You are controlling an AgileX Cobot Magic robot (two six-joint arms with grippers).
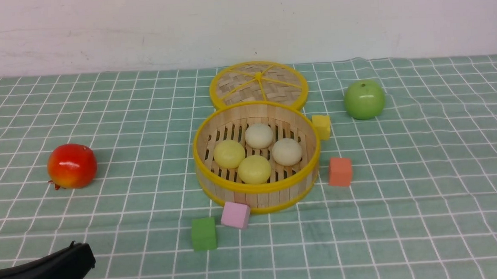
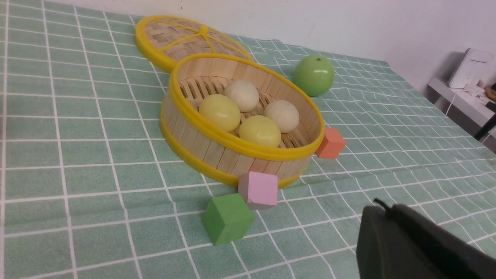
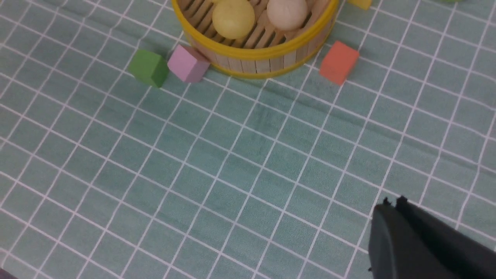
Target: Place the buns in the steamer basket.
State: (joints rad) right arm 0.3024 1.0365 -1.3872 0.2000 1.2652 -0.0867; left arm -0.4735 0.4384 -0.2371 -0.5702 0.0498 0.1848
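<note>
With all four buns point(image 1: 257, 152) already seated inside the steamer basket point(image 1: 257, 188), the left gripper point(image 1: 74, 261) and right gripper point(image 3: 391, 211), both pressed together and empty, are best kept well clear of the basket so nothing is disturbed.

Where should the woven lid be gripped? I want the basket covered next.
Grip the lid by its far yellow rim, coming from above and behind. It lies flat on the cloth, and its near edge sits tight against the steamer basket, leaving no room there.
</note>
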